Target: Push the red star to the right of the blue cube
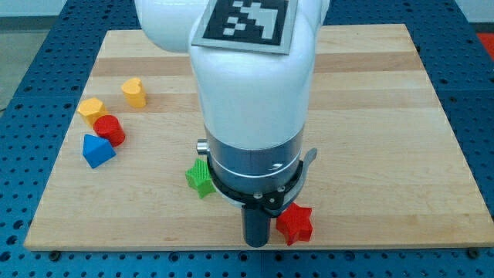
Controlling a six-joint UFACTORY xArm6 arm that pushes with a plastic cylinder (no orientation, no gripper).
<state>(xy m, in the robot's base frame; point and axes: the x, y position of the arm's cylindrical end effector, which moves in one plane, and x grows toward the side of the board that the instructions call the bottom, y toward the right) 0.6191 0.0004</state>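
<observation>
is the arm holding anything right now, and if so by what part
Nothing is held; the arm ends in a bare rod. My tip sits just to the view's left of the red star, close beside it.

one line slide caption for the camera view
My tip sits just left of the red star near the board's bottom edge, far right of the blue triangle.

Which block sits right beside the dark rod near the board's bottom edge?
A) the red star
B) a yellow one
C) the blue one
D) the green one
A: the red star lies just to the view's right of my tip, while the green block sits higher up on the rod's left and the blue block is far off at the view's left.
</observation>
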